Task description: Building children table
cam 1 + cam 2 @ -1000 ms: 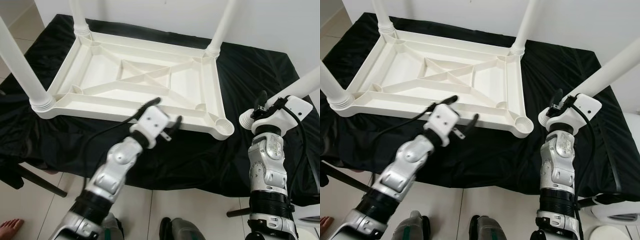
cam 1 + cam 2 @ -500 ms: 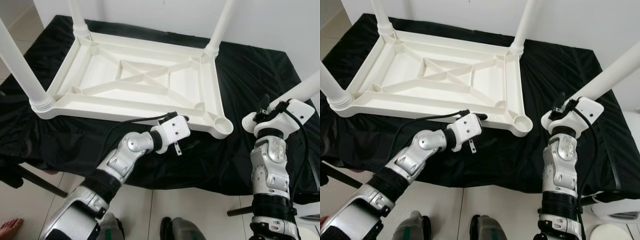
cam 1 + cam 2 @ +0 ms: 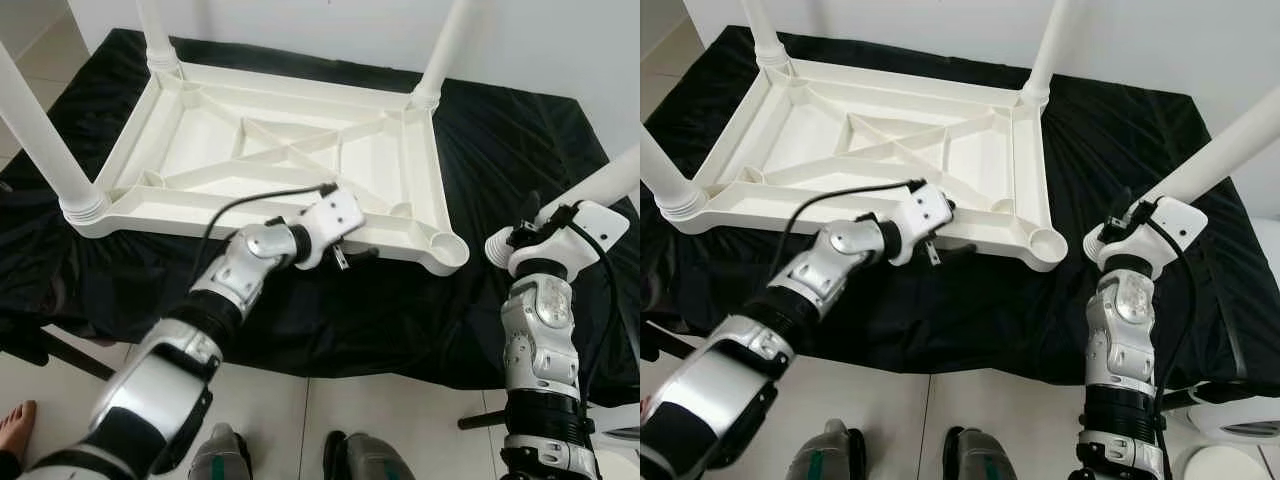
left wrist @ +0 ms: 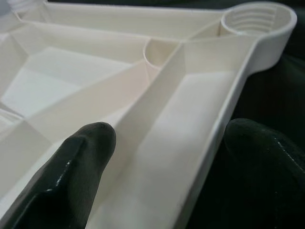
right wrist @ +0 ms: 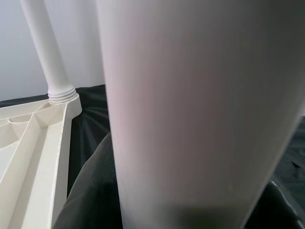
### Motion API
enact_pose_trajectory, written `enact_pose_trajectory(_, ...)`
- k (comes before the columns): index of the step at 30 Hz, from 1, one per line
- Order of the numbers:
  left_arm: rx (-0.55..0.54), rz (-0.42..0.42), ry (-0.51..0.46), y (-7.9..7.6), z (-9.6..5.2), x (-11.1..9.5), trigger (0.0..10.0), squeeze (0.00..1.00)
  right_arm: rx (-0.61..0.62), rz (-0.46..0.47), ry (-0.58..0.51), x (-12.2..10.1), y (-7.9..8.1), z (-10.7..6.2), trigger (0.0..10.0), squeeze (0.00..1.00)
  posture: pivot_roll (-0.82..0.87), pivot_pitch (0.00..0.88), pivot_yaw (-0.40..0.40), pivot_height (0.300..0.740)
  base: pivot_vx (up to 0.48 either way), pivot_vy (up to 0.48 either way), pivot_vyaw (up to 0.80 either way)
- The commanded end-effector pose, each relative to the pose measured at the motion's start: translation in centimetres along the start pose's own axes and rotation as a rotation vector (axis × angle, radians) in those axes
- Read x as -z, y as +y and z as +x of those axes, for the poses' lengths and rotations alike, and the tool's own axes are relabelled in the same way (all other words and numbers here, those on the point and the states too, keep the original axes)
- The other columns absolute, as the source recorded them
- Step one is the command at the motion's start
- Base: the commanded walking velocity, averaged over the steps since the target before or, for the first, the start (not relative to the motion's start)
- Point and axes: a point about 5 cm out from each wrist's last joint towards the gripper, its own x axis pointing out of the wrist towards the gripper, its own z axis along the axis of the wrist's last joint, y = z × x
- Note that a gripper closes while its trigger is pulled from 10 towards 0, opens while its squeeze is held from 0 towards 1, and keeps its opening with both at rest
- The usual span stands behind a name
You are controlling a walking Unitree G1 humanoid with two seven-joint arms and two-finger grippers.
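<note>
An upturned white plastic table top (image 3: 270, 150) lies on a black cloth, with three white legs standing in its corners. Its near right corner socket (image 3: 446, 249) is empty. My left gripper (image 3: 349, 247) is open at the near rim, one finger (image 4: 71, 167) inside the ribbed underside and the other finger (image 4: 259, 162) outside over the cloth. The right gripper (image 3: 522, 228) is shut on the threaded end of a fourth white leg (image 3: 612, 180), which slants up to the right, just right of the empty socket. This leg (image 5: 200, 105) looms close in the right wrist view.
The black cloth (image 3: 500, 130) covers a low surface that ends near my body, with pale floor tiles (image 3: 60, 390) below. A white wall (image 3: 560, 40) runs behind. A person's bare foot (image 3: 14, 428) is at the lower left. A dark strut (image 3: 60, 350) sticks out under the cloth's left side.
My left arm swung right and forward, bringing its gripper from above the near edge to straddle the table top's near rim. The right gripper with the leg has barely shifted.
</note>
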Motion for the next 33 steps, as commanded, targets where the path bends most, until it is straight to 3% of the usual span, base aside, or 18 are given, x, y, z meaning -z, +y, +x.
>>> enact_pose_trajectory(1,0.065,0.014,0.027,-0.2,0.0,0.5,10.0,0.00,0.015,-0.012,-0.015,-0.2,-0.4,-0.1,10.0,0.00,0.01,0.125,-0.046,0.740,0.000,0.000,0.00)
enact_pose_trajectory(9,0.147,0.034,0.059,-0.4,-0.2,0.7,10.0,0.00,0.017,-0.012,-0.012,-0.1,-0.3,-0.1,10.0,0.00,0.02,0.127,-0.043,0.740,0.000,0.000,0.00)
enact_pose_trajectory(10,0.182,0.046,0.071,-0.5,-0.2,0.8,7.8,0.00,0.019,-0.011,-0.011,-0.1,-0.4,-0.2,10.0,0.00,0.02,0.127,-0.041,0.740,0.000,0.000,0.00)
enact_pose_trajectory(11,0.182,0.046,0.071,-0.5,-0.2,0.8,7.8,0.00,0.019,-0.011,-0.011,-0.1,-0.4,-0.2,10.0,0.00,0.02,0.127,-0.041,0.740,0.000,0.000,0.00)
enact_pose_trajectory(12,0.209,0.045,0.080,-0.5,-0.1,0.8,5.5,0.00,0.020,-0.011,-0.010,-0.1,-0.4,-0.2,10.0,0.00,0.02,0.128,-0.039,0.740,0.000,0.000,0.00)
enact_pose_trajectory(13,0.209,0.045,0.080,-0.5,-0.1,0.8,5.5,0.00,0.020,-0.011,-0.010,-0.1,-0.4,-0.2,10.0,0.00,0.02,0.128,-0.039,0.740,0.000,0.000,0.00)
enact_pose_trajectory(14,0.230,0.041,0.091,-0.5,0.0,0.7,3.8,0.00,0.021,-0.012,-0.008,0.0,-0.4,-0.2,10.0,0.00,0.02,0.128,-0.039,0.740,0.000,0.000,0.00)
enact_pose_trajectory(20,0.275,0.055,0.111,-0.6,0.3,0.4,2.7,0.00,0.023,-0.011,-0.006,0.0,-0.4,-0.3,10.0,0.00,0.02,0.126,-0.035,0.740,0.000,0.000,0.00)
enact_pose_trajectory(21,0.289,0.063,0.120,-0.6,0.4,0.4,1.3,0.00,0.024,-0.011,-0.006,0.1,-0.4,-0.3,10.0,0.00,0.02,0.125,-0.035,0.740,0.000,0.000,0.00)
enact_pose_trajectory(22,0.289,0.063,0.120,-0.6,0.4,0.4,1.3,0.00,0.024,-0.011,-0.006,0.1,-0.4,-0.3,10.0,0.00,0.02,0.125,-0.035,0.740,0.000,0.000,0.00)
enact_pose_trajectory(23,0.297,0.074,0.132,-0.7,0.4,0.5,2.2,0.00,0.024,-0.011,-0.005,0.1,-0.4,-0.4,10.0,0.00,0.01,0.122,-0.033,0.740,0.000,0.000,0.00)
enact_pose_trajectory(24,0.314,0.088,0.139,-0.7,0.4,0.5,1.1,0.00,0.023,-0.012,-0.005,0.1,-0.4,-0.4,10.0,0.00,0.01,0.122,-0.032,0.740,0.000,0.000,0.00)
enact_pose_trajectory(27,0.335,0.097,0.153,-0.8,0.3,0.7,1.8,0.00,0.023,-0.011,-0.004,0.1,-0.4,-0.4,10.0,0.00,0.02,0.119,-0.032,0.740,0.000,0.000,0.00)
enact_pose_trajectory(28,0.345,0.095,0.158,-0.8,0.3,0.7,0.4,0.00,0.023,-0.011,-0.004,0.1,-0.4,-0.4,10.0,0.00,0.02,0.119,-0.030,0.740,0.000,0.000,0.00)
enact_pose_trajectory(30,0.361,0.104,0.171,-0.9,0.2,1.0,0.0,0.00,0.024,-0.011,-0.004,0.2,-0.4,-0.4,10.0,0.00,0.02,0.116,-0.031,0.740,0.000,0.000,0.00)
enact_pose_trajectory(31,0.376,0.112,0.184,-1.1,0.1,1.2,0.9,0.00,0.024,-0.011,-0.004,0.2,-0.3,-0.4,10.0,0.00,0.02,0.116,-0.031,0.740,0.000,0.000,0.00)
enact_pose_trajectory(32,0.376,0.112,0.184,-1.1,0.1,1.2,0.9,0.00,0.024,-0.011,-0.004,0.2,-0.3,-0.4,10.0,0.00,0.02,0.116,-0.031,0.740,0.000,0.000,0.00)
enact_pose_trajectory(33,0.393,0.115,0.192,-1.3,0.0,1.4,0.0,0.00,0.024,-0.011,-0.004,0.2,-0.3,-0.4,10.0,0.00,0.02,0.115,-0.031,0.740,0.000,0.000,0.00)
